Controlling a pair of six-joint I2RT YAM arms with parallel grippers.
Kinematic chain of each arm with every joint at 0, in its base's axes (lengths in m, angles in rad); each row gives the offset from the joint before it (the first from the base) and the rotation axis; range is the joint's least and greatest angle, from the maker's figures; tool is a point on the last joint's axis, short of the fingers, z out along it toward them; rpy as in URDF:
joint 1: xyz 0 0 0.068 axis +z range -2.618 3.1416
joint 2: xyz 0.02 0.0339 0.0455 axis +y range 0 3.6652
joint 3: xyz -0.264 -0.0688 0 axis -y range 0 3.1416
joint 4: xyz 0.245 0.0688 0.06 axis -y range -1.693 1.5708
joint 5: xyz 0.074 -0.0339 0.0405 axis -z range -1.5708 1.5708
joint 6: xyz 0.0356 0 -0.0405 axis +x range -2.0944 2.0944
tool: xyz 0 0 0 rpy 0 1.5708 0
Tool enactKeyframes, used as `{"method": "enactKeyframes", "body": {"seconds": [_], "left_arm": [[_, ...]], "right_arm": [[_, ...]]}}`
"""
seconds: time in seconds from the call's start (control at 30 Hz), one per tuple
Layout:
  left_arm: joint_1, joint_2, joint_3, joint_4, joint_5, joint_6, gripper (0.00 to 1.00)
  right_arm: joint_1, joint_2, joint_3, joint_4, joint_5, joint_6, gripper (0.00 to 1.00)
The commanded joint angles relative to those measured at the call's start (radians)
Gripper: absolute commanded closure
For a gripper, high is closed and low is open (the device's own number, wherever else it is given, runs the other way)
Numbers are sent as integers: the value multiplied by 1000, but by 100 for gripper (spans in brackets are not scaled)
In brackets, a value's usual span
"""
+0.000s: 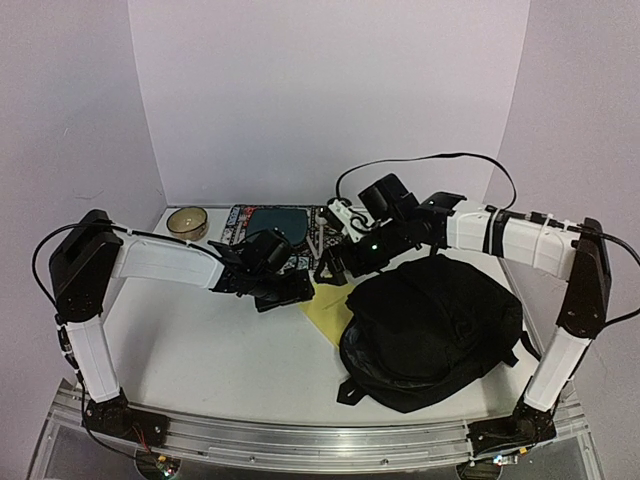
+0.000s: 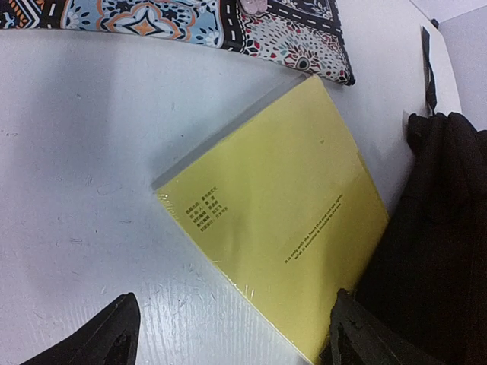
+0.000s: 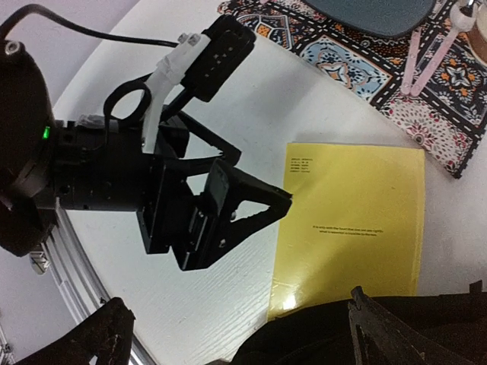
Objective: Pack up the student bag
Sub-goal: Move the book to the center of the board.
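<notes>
Black fabric, the student bag (image 1: 435, 330) slumps front-right on the table (image 1: 200, 350), its edge against the yellow booklet (image 2: 281, 220). Our left gripper (image 2: 232, 334) hangs wide and empty above it; we should straddle a free edge squarely. Our right gripper (image 3: 240, 323) gapes empty too.

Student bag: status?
Left gripper and right gripper open, empty. Student bag lying on table. Yellow notebook outside it, at its edge, below both grippers.

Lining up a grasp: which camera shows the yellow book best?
Right wrist: nearly the whole yellow book shows, one edge at the student bag. Left wrist shows it large but cut off at one corner. Top external shows only a sliver beside the bag.
</notes>
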Motion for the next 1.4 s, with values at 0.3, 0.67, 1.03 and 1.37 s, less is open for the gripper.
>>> {"method": "enactKeyframes", "body": {"seconds": [0.3, 0.67, 1.03, 1.37], "left_arm": [[13, -157, -164, -10, -6, -31, 12], [14, -214, -231, -10, -11, -58, 12], [14, -208, -239, -4, -7, -74, 13], [30, -242, -297, 2, -15, -101, 17]], "right_arm": [[-114, 256, 119, -92, 268, -38, 2], [-124, 442, 182, -138, 314, 7, 7], [-87, 454, 138, -171, 82, 118, 11], [53, 444, 168, -43, -97, 283, 26]]}}
